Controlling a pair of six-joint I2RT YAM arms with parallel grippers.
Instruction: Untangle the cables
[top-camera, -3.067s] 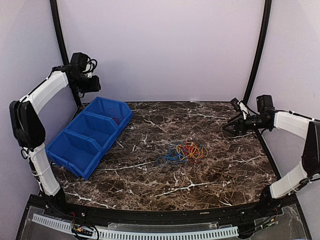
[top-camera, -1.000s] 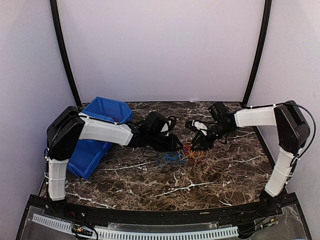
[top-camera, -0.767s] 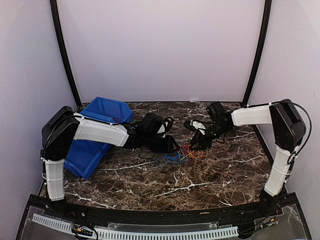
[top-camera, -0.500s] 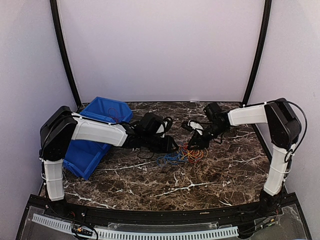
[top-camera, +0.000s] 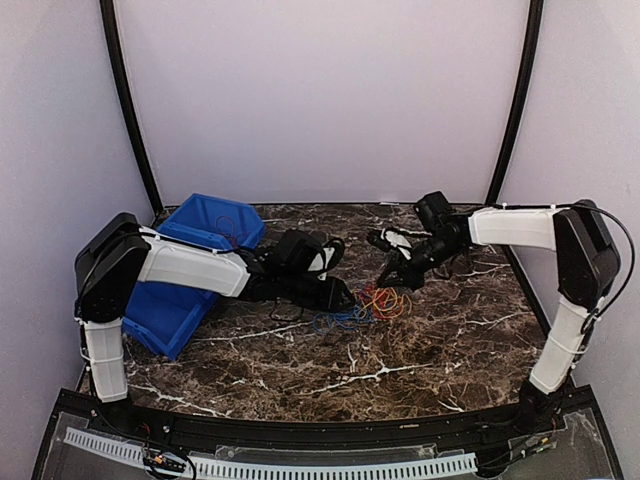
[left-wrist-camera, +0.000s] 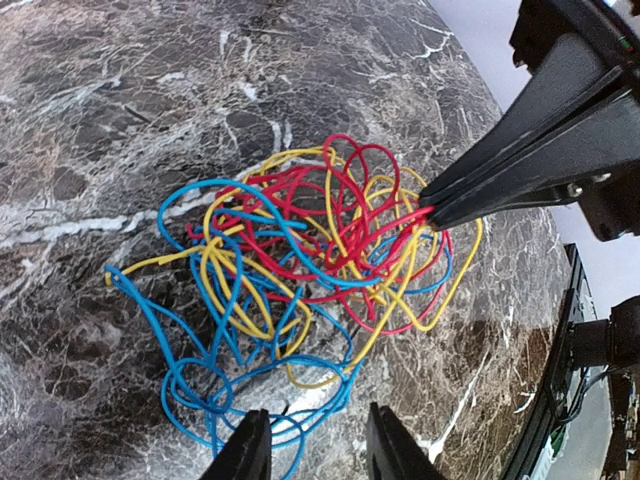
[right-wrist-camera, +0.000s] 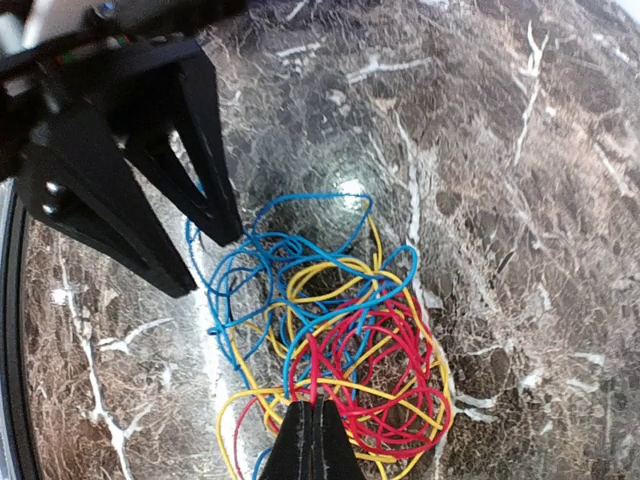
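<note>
The cables (top-camera: 366, 305) lie as one tangled heap of red, blue and yellow loops on the marble table (top-camera: 400, 360). My right gripper (right-wrist-camera: 313, 408) is shut on a red cable strand (right-wrist-camera: 313, 370) at the heap's right edge. In the left wrist view, the right gripper's black fingers (left-wrist-camera: 470, 195) close on that red strand. My left gripper (left-wrist-camera: 315, 440) is open, low at the heap's left side, with blue cable loops (left-wrist-camera: 304, 359) between its fingers (left-wrist-camera: 250, 445). A yellow cable (left-wrist-camera: 384, 322) runs across beside them. From the top view the left gripper (top-camera: 345, 297) and the right gripper (top-camera: 390, 283) face each other across the heap.
A blue divided bin (top-camera: 190, 270) stands at the table's left rear, partly under the left arm. Black frame posts (top-camera: 515, 110) rise at the back corners. A black rail (top-camera: 300, 440) borders the near edge.
My right gripper has closed on the red strand and drawn slightly right and back. The left gripper has closed a little and edged closer to the heap.
</note>
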